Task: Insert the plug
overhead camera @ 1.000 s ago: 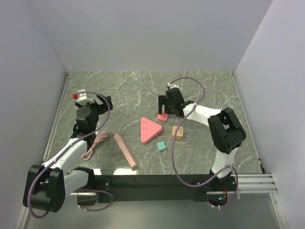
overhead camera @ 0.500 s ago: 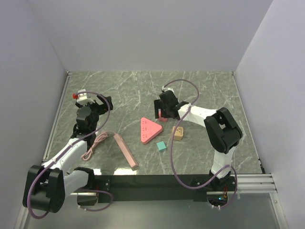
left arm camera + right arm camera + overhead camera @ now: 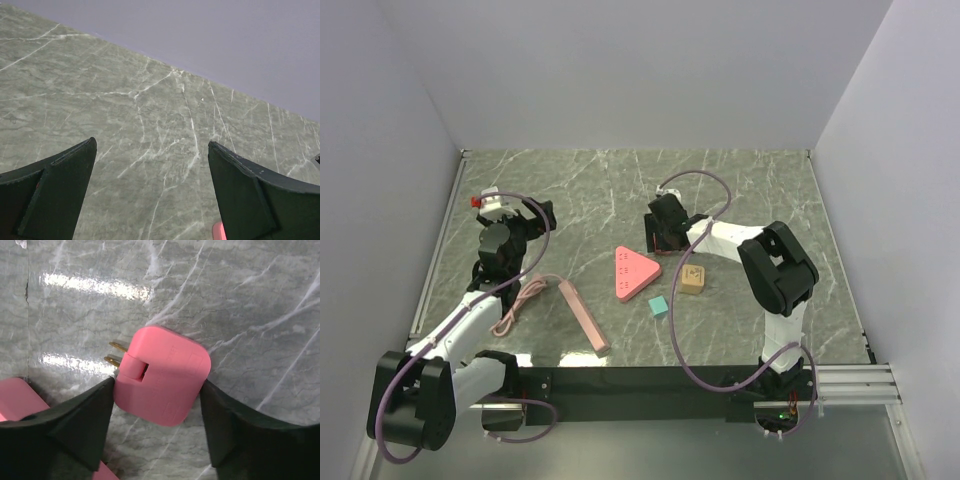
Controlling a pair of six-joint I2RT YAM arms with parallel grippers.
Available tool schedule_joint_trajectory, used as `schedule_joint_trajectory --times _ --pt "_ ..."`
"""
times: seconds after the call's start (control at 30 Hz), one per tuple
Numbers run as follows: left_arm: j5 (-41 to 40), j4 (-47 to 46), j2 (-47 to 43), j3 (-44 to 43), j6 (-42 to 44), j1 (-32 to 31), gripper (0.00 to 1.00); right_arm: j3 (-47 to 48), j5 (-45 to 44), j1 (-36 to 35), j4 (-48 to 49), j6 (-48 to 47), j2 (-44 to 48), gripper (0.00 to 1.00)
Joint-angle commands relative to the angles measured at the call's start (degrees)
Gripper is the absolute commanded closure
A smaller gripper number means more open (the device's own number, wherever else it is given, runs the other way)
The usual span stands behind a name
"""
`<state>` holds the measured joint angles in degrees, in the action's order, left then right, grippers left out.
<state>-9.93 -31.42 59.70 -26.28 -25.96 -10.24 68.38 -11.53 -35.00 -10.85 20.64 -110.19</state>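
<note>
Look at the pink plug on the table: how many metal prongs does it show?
2. Both leave the plug at its left edge in the right wrist view: the upper prong and, just below, the lower prong. No others show.

No legible text, labels or numbers in any view.

Faint embossed marks sat on the top face of the pink square plastic plug (image 3: 162,375) in the right wrist view, too soft to read. In the top view, small dark marks showed on the flat pink triangular block (image 3: 633,272) and on the small tan wooden block (image 3: 693,279), too small to make out as characters. Nothing readable in the left wrist view.
</note>
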Motion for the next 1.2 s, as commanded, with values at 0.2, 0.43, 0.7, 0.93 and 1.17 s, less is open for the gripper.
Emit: schedule_joint_trajectory --times 0.2,0.43,0.7,0.93,1.17 --pt "4.9 -1.8 0.8 -3.1 2.2 -1.7 0.01 -1.7 0.5 -0.3 2.5 -1.8 3.8 0.50" --pt "19.1 -3.4 4.7 -6.0 1.8 -4.7 0.01 -8.8 3.6 -1.3 13.6 -11.0 15.3 0.52" --pt "35.0 -9.8 11.8 -8.0 -4.2 -4.8 0.01 -15.3 11.0 -4.4 20.2 -17.2 26.3 0.52" --pt "44.5 -20.8 15.0 -7.3 -13.0 -6.4 0.03 -19.2 17.2 -9.5 26.1 -22.9 30.8 0.52" --pt "44.9 -18.2 17.2 -9.2 -12.4 -8.7 0.06 -20.0 17.9 -11.6 28.1 -23.4 32.4 0.51"
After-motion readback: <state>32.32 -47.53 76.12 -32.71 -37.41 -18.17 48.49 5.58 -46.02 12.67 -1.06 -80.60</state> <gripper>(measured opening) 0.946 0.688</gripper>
